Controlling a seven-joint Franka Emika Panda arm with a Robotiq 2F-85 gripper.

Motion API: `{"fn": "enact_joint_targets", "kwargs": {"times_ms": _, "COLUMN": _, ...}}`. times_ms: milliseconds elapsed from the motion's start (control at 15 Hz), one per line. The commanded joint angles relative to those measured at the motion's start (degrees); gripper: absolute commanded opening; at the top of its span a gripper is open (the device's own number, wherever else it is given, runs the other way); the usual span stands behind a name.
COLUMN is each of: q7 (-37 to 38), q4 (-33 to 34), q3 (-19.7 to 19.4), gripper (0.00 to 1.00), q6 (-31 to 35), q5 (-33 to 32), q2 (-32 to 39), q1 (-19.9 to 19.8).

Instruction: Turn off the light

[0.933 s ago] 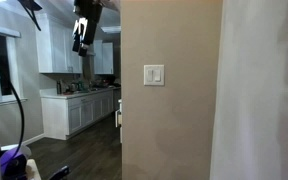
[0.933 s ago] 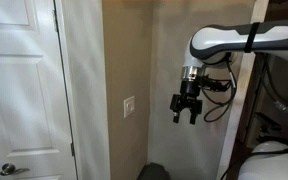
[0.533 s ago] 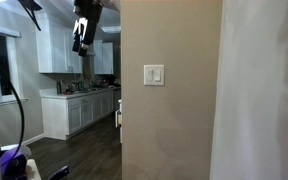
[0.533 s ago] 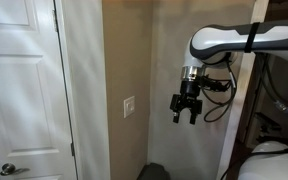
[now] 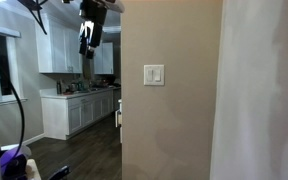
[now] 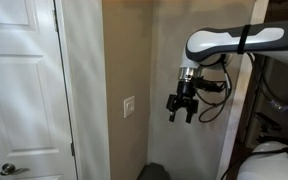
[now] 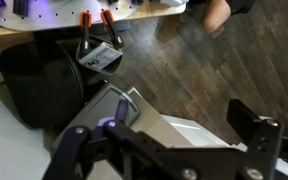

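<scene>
Gripper, jaws spread and holding nothing, had edged slightly closer to the white wall switch since the last frame, higher than it, still well apart.

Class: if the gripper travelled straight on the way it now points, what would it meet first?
Not the wall switch: the gripper points down, probably toward the wooden floor; depth unclear.
</scene>
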Motion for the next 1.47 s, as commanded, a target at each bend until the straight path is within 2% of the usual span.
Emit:
{"fn": "enact_joint_targets", "kwargs": {"times_ms": 0, "q7": -2.9, "q4": 4.5, "q3": 0.9, "gripper": 1.00, "q6": 6.0, "q5": -0.7, "q2": 8.8, "q1": -1.4}}
{"fn": "enact_joint_targets", "kwargs": {"times_ms": 267, "q7": -4.3, "q4": 9.2, "q3": 1.4, "gripper": 1.00, "q6": 14.5, "q5": -0.9, "q2": 17.3, "q1": -0.5}}
{"fn": "enact_joint_targets", "kwargs": {"times_ms": 533, "q7": -3.5, "q4": 11.7, "q3": 3.6, "gripper": 1.00, "q6": 24.8, "q5": -3.7, "q2": 23.5, "q1": -0.2}}
{"fn": "enact_joint_targets", "kwargs": {"times_ms": 800, "q7": -3.5, "q4": 11.6, "q3": 4.7, "gripper": 1.00, "q6": 34.1, "q5": -7.9, "q2": 26.6, "q1": -0.1}}
{"fn": "enact_joint_targets", "kwargs": {"times_ms": 1067, "q7": 0.0, "q4": 10.5, "q3": 5.6, "gripper": 1.00, "q6": 43.4, "q5": -13.6, "q2": 27.4, "q1": -1.0}}
{"fn": "enact_joint_targets", "kwargs": {"times_ms": 1133, "q7": -1.9, "q4": 11.2, "q3": 4.4, "gripper": 1.00, "q6": 40.1, "q5": -11.3, "q2": 27.3, "q1": 0.1}}
{"fn": "enact_joint_targets", "kwargs": {"times_ms": 1400, "q7": -1.6, "q4": 11.2, "q3": 4.5, "gripper": 1.00, "q6": 41.8, "q5": -12.3, "q2": 27.6, "q1": 0.0}}
